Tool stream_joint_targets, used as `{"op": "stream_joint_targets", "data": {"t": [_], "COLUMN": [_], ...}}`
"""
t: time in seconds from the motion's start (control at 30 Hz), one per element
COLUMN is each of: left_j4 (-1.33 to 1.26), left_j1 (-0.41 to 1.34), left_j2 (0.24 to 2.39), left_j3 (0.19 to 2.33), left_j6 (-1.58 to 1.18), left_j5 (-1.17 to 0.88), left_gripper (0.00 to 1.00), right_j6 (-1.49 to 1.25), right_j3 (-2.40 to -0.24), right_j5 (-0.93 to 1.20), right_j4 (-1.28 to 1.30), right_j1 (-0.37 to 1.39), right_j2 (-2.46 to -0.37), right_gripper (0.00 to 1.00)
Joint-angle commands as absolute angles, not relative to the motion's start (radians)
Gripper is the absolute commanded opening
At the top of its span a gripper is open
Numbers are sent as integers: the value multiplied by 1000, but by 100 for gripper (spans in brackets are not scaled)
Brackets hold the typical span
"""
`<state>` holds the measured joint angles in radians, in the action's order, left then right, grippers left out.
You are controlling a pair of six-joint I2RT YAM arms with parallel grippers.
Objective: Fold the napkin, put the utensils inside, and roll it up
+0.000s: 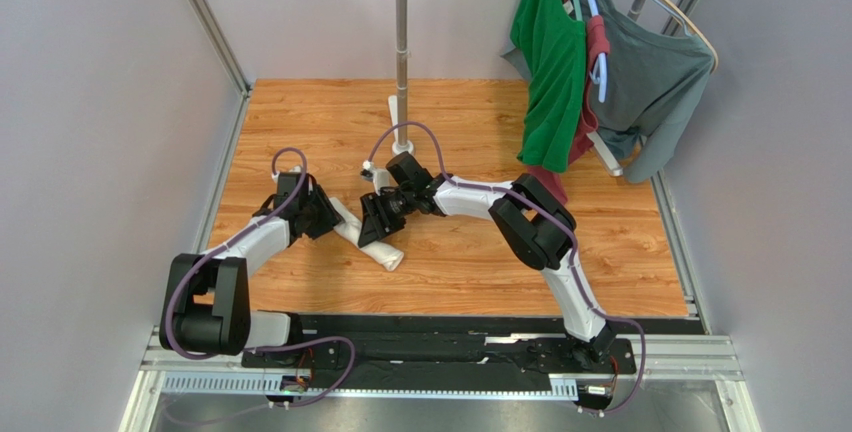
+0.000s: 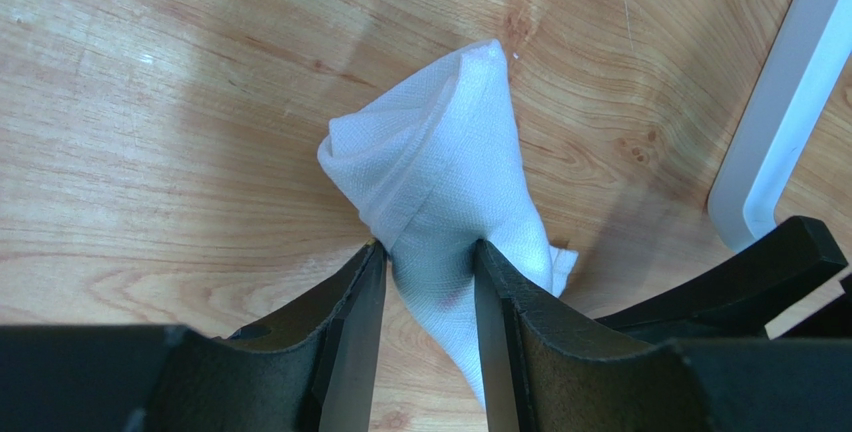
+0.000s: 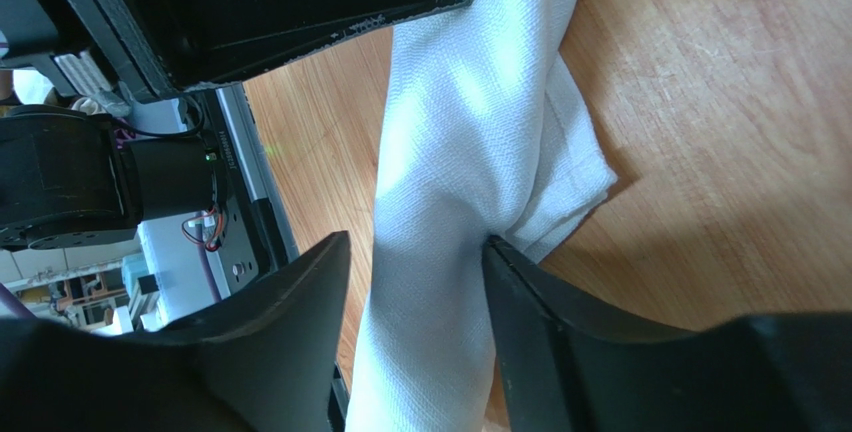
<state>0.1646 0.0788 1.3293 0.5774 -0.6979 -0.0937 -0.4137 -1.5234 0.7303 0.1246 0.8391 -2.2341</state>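
Observation:
The white napkin lies on the wooden table as a tight roll, running diagonally between my two grippers. My left gripper is closing on the roll's upper left end; in the left wrist view both fingers press the napkin at the gripper. My right gripper straddles the roll's middle. In the right wrist view the napkin touches one finger of the gripper, with a gap at the other. The spoon is hidden.
A white pole stand rises just behind the grippers, and its base lies close by on the right in the left wrist view. A green shirt and a grey shirt hang at the back right.

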Motion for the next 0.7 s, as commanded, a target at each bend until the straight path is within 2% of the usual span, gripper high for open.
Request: {"op": "stream_joint_targets", "data": {"t": [0.0, 0.1, 0.33, 0.53, 0.67], "left_j4": [179, 175, 183, 187, 187], "left_j1": [78, 78, 77, 77, 77], "left_j2": [1342, 1342, 1345, 1348, 1350], "left_j3": [600, 601, 603, 606, 607], "left_j6": [-673, -672, -667, -667, -667], "left_j5": [-84, -87, -89, -86, -87], "left_gripper": [45, 44, 43, 43, 43], "right_j6": [-331, -270, -89, 29, 64], "right_j3": [-1565, -1575, -1513, -1505, -1534], "right_j5": [660, 569, 117, -75, -124], "right_j4": [258, 313, 325, 288, 311], "right_j1": [844, 859, 1011, 1121, 1152], "right_j2": [-2160, -2108, -1980, -1989, -2036], "right_gripper": [64, 68, 68, 68, 66]}}
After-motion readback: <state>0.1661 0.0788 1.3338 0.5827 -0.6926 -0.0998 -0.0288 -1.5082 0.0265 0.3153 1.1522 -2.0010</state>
